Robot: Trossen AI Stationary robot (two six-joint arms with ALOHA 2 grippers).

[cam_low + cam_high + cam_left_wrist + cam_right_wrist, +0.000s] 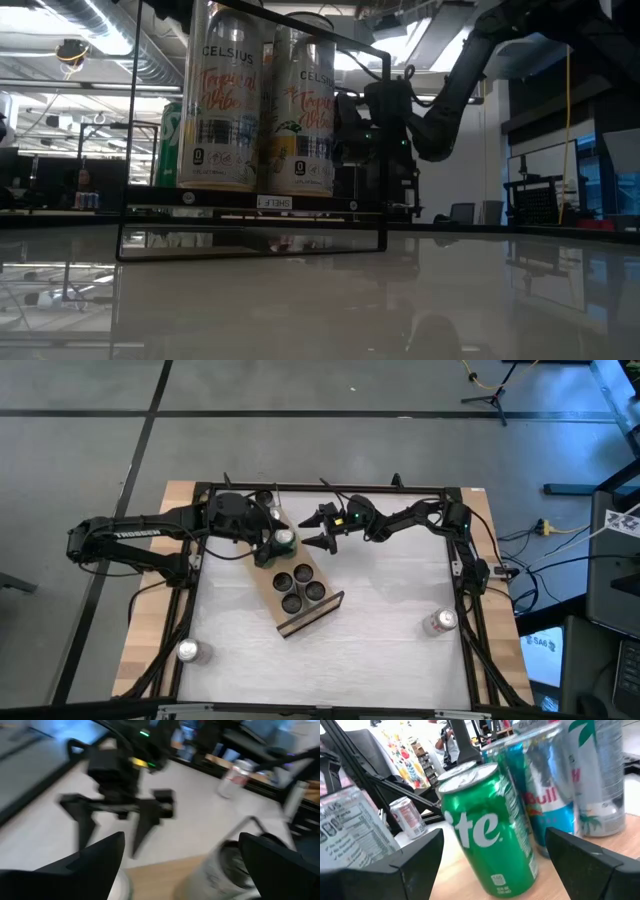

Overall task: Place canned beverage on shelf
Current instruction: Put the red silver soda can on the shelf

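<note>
The shelf (272, 592), a light-wood board with a dark lip, lies slantwise mid-table and carries several upright cans. A green can (485, 830) stands near its middle, silver top (284, 540) up. My left gripper (273, 548) hovers open beside and above that can, whose top (227, 865) shows near one finger. My right gripper (322, 530) is open, level, just off the shelf's right side, its fingers (415, 855) apart just short of the green can. Two tall Celsius cans (225, 100) stand at the shelf's near end.
One loose can (187, 651) stands at the table's near left edge, another (438, 622) at the near right. A dark frame (330, 488) runs around the white tabletop. Bare tabletop lies right of the shelf.
</note>
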